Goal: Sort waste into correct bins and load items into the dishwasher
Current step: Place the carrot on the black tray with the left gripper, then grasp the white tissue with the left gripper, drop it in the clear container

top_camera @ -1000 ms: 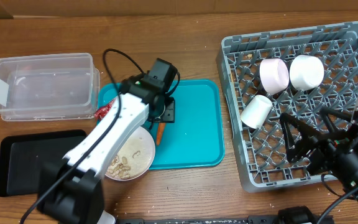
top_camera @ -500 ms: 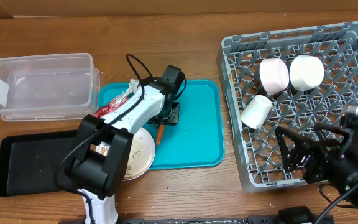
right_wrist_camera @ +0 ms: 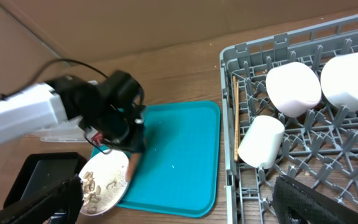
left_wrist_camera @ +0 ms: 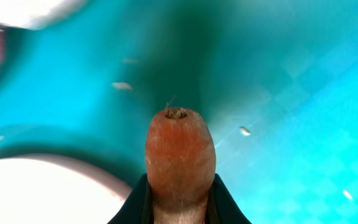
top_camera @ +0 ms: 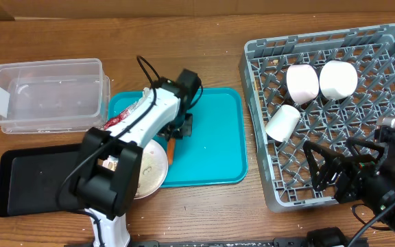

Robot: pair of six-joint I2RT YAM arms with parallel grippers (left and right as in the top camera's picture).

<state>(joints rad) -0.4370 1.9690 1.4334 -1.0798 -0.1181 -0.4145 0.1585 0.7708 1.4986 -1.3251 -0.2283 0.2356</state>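
Observation:
My left gripper [top_camera: 177,132] is just above the teal serving tray [top_camera: 214,147], shut on the small orange carrot [top_camera: 172,148]. In the left wrist view the carrot [left_wrist_camera: 179,149] stands out from between the two black fingers [left_wrist_camera: 224,198]. Beside it sits the round plate [top_camera: 149,171] with peanut shells. The red wrapper [top_camera: 118,122] lies at the tray's left edge. The clear tub [top_camera: 46,96] and the black tray [top_camera: 33,180] are at the left. My right gripper [top_camera: 334,175] hangs open over the front of the grey dish rack [top_camera: 389,51].
Two bowls [top_camera: 302,82] [top_camera: 338,79] and a small cup [top_camera: 282,122] lie in the rack. A wooden chopstick [right_wrist_camera: 235,118] stands along the rack's left wall. My left arm's white link [top_camera: 139,130] crosses over the plate and the wrapper.
The left jaws have closed on the carrot, which is being lifted off the teal tray. The right gripper has sunk a little over the rack and stays open.

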